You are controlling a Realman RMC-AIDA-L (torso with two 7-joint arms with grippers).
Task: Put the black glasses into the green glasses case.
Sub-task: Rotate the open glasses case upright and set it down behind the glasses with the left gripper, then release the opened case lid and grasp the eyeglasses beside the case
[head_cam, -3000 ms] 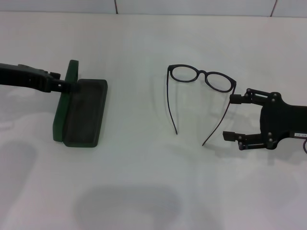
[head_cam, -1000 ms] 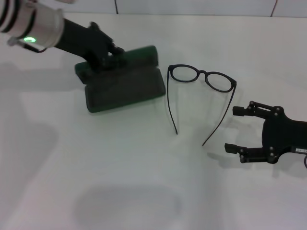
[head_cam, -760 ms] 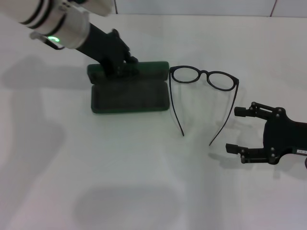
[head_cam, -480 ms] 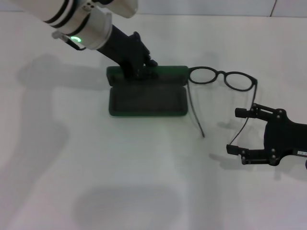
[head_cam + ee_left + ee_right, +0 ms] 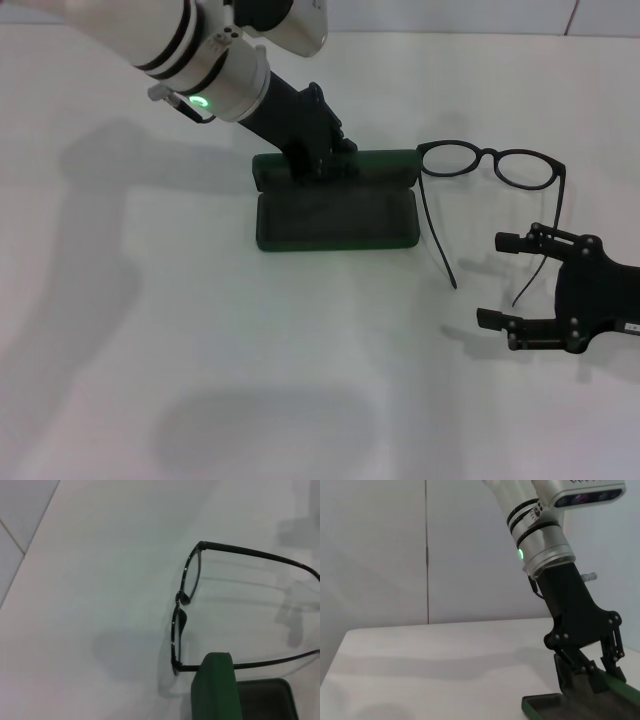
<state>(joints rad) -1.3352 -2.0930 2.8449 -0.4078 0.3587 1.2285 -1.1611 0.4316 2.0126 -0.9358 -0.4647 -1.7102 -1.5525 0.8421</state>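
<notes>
1. While the green glasses case (image 5: 337, 207) lies open mid-table with its tray toward the robot and its lid standing up at the far edge, the left gripper (image 5: 322, 160) is clamped on that lid — fingers pinched over the rim, as the right wrist view confirms.
2. The case's right end is touching the black glasses (image 5: 490, 165), or as near as makes no difference; in the left wrist view the green corner overlaps the near temple arm right by the hinge.
3. Here's the danger: any further push of the case to the right would likely shove the spectacles along, twist them, or ride the case wall over that slender temple arm.
4. The glasses sit upright on the table (image 5: 300, 380), lenses at the far side, both temple arms running back toward the robot, not in the case yet.
5. The right gripper (image 5: 510, 281) hovers low just beside the outer temple arm, jaws spread wide and holding nothing — the arm's tip appears to lie between its two fingers, though contact cannot be judged.
6. Second risk: if those fingers close on only the thin tip, the frame may pivot or spring free when lifted, and it could flex under a hard squeeze.
</notes>
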